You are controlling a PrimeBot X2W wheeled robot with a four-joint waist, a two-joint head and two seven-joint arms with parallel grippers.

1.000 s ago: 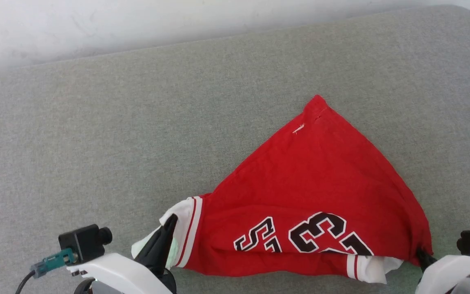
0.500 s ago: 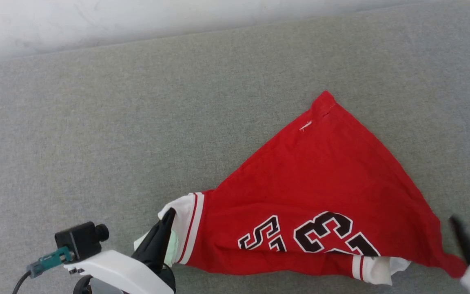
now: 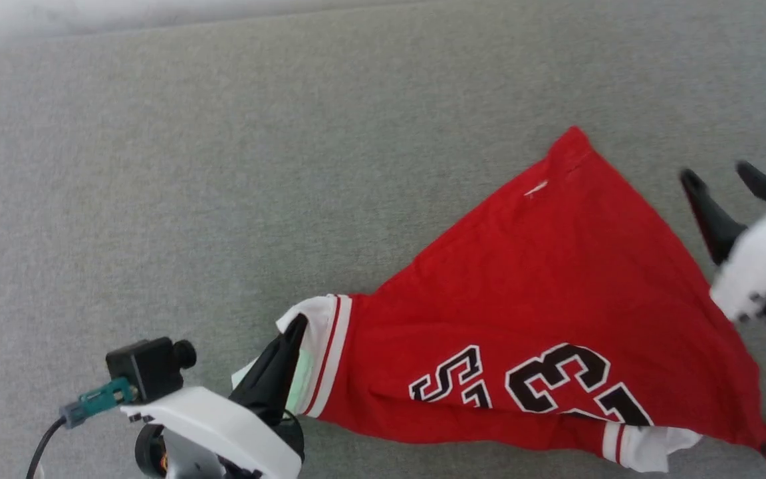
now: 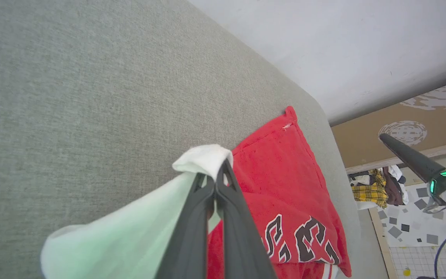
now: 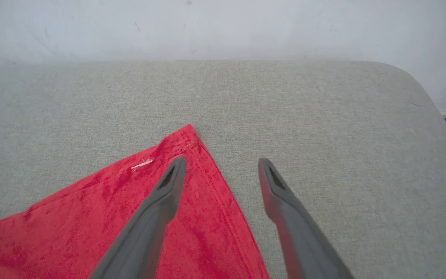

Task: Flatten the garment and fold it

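Head view finds the right hand [image 3: 717,171], which a second ago pinched the shirt [image 3: 556,286] by its near corner, now spread wide and empty beside its right edge, while the left hand [image 3: 298,324] stays clamped on the white sleeve [image 3: 322,313], the shirt lying rumpled on the grey bench [image 3: 223,166] below a white wall [image 5: 223,27].

Grey cushion [image 3: 223,166], perhaps a couch, meets white wall [image 5: 223,27].

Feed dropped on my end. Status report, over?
Left gripper shut on garment at white sleeve. Right gripper open, empty, near far red corner. Garment crumpled triangular on grey cushion, not flat. No obstacle seen.
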